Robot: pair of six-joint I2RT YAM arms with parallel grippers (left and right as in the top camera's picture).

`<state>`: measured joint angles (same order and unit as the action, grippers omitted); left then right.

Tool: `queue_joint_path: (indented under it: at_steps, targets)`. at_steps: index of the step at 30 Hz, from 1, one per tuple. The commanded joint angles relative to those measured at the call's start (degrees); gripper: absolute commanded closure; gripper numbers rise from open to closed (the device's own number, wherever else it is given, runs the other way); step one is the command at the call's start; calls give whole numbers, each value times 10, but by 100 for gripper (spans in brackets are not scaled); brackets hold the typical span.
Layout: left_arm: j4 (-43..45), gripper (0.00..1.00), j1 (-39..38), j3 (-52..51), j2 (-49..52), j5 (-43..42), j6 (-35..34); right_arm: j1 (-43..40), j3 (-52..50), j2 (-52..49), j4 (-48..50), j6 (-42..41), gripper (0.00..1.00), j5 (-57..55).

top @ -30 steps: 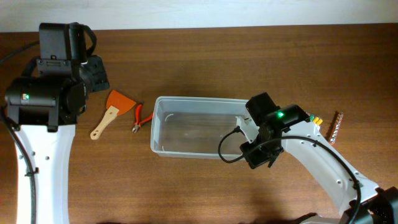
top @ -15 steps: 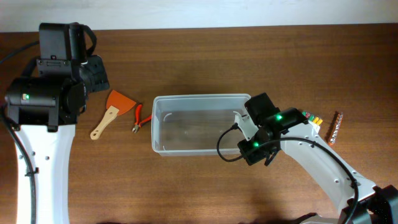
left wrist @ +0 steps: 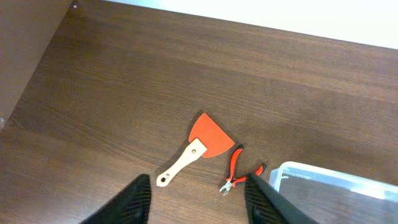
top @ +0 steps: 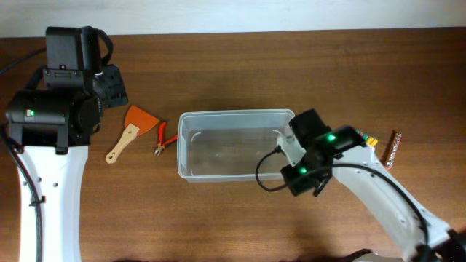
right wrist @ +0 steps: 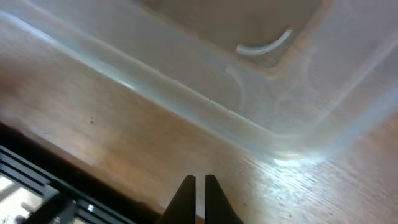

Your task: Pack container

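Note:
The container (top: 231, 115) is a clear, empty plastic tub in the middle of the table. Its corner shows in the left wrist view (left wrist: 329, 186) and in the right wrist view (right wrist: 249, 93). My right gripper (right wrist: 199, 183) is shut and holds nothing. It hangs just outside the tub's near right corner, and the right arm (top: 304, 169) covers that corner in the overhead view. My left gripper (left wrist: 199, 199) is open and empty, held high over the table at the far left (top: 109, 86).
An orange scraper with a wooden handle (top: 131, 131) and red-handled pliers (top: 162, 138) lie left of the tub; both show in the left wrist view (left wrist: 208, 137) (left wrist: 239, 171). Small coloured pieces (top: 370, 140) and a brown stick (top: 394, 148) lie right of the tub.
The tub's right end has swung a little toward the far side, so it now lies straighter. My right arm shifted slightly beside it. The left arm has not moved.

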<state>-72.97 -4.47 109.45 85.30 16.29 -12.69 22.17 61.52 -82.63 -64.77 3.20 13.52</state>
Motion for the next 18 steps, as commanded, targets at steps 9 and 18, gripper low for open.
queue_joint_path:
  at_steps: [9, 18]
  targets:
    - [-8, 23, 8, 0, 1, -4, 3, -164, 234, 102, -83, -169, 1, -185]
    - [-5, 22, 42, 0, 1, -6, -6, -401, 225, 76, -125, -255, 1, -103]
